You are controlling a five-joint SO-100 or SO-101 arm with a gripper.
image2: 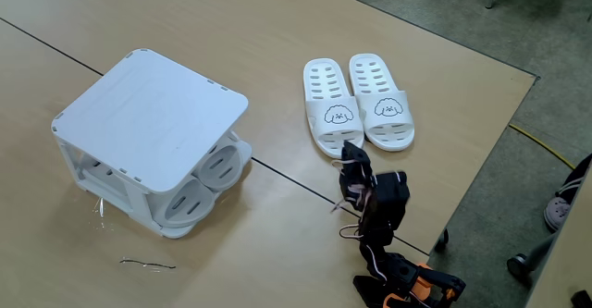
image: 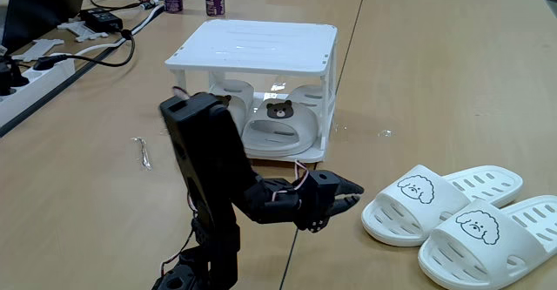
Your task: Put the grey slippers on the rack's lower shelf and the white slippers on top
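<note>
Two grey slippers sit inside rack, on lower shelf. White slippers side by side on table, well apart from rack. Gripper near them, empty, jaws look closed.

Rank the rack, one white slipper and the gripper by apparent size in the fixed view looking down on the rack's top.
1. The rack.
2. A white slipper.
3. The gripper, though it sits nearer the camera.
</note>
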